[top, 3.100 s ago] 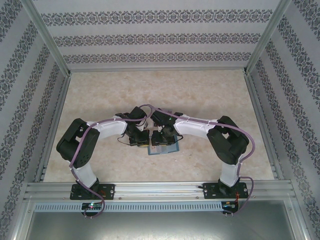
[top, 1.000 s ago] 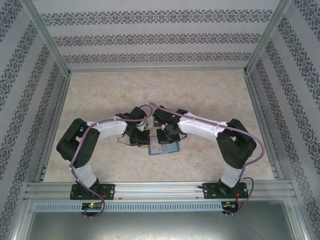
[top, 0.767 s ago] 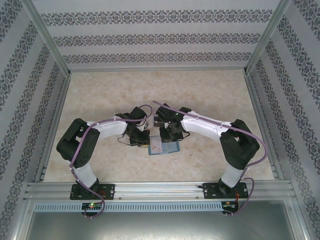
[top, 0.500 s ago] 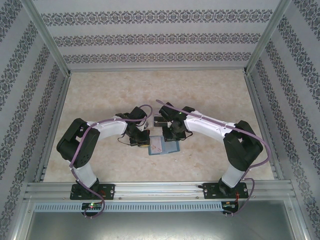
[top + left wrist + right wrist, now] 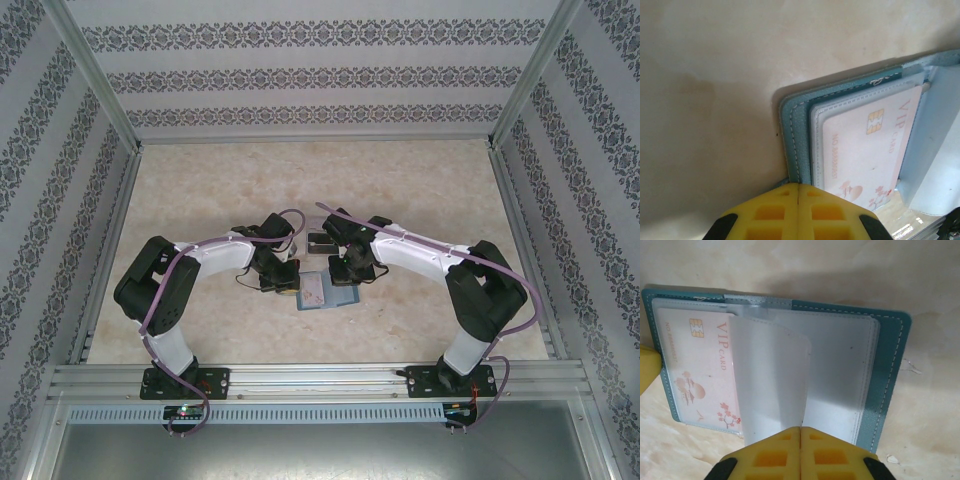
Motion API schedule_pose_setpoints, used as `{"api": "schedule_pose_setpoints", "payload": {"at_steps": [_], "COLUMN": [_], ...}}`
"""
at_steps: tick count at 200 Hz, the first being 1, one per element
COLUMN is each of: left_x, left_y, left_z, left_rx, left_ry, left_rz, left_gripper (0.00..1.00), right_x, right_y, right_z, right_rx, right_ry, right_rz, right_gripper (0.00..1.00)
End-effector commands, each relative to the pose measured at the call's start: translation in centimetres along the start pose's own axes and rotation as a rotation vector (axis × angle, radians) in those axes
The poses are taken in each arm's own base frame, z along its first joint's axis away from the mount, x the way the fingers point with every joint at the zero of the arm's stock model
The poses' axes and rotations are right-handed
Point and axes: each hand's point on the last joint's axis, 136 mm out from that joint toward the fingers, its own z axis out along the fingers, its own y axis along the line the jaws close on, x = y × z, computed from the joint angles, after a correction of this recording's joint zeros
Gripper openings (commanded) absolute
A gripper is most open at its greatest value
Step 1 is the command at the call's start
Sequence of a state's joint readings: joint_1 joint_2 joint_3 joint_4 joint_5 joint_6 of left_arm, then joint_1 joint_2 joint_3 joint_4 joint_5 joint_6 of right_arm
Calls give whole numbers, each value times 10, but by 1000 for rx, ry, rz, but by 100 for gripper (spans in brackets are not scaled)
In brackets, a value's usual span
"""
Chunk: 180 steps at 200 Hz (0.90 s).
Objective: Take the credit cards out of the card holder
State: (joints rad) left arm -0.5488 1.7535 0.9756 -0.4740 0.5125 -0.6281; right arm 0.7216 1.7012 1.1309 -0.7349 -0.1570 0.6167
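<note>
Left gripper (image 5: 798, 197): yellow ribbed fingers pressed together, touching the stitched teal card holder (image 5: 792, 135) at its edge. Right gripper (image 5: 800, 440): likewise closed, against a lifted clear sleeve (image 5: 770, 380). Pale chip card (image 5: 695, 370) sits pocketed. Holder lies open at centre frame on the marbled table (image 5: 400, 180).

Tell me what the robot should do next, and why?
Probably open the right gripper and reach for the pale rectangular VIP credit card: it sits inside a clear sleeve of the open teal card holder, and that gripper's jaws are shut.
</note>
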Motion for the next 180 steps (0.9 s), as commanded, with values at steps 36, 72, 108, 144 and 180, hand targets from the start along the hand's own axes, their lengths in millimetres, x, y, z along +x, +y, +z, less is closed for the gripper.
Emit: {"api": "schedule_pose_setpoints", "payload": {"at_steps": [36, 72, 108, 144, 180], "left_x": [5, 5, 5, 6, 5], "left_y": [6, 7, 7, 7, 6], "left_z": [6, 6, 6, 6, 4], "left_rx": [-39, -41, -42, -43, -41], "left_ry": [27, 28, 29, 29, 24], "left_rz": [8, 6, 6, 6, 6], "left_gripper": [0, 0, 0, 0, 0], "right_x": [-1, 1, 4, 5, 6], "right_y": [-25, -40, -52, -55, -57], "right_z": [-6, -2, 4, 12, 13], "right_rx": [85, 142, 189, 200, 211], "right_ry": [-18, -5, 10, 22, 27], "right_rz": [-15, -15, -14, -13, -16], "right_gripper": [1, 0, 0, 2, 7]}}
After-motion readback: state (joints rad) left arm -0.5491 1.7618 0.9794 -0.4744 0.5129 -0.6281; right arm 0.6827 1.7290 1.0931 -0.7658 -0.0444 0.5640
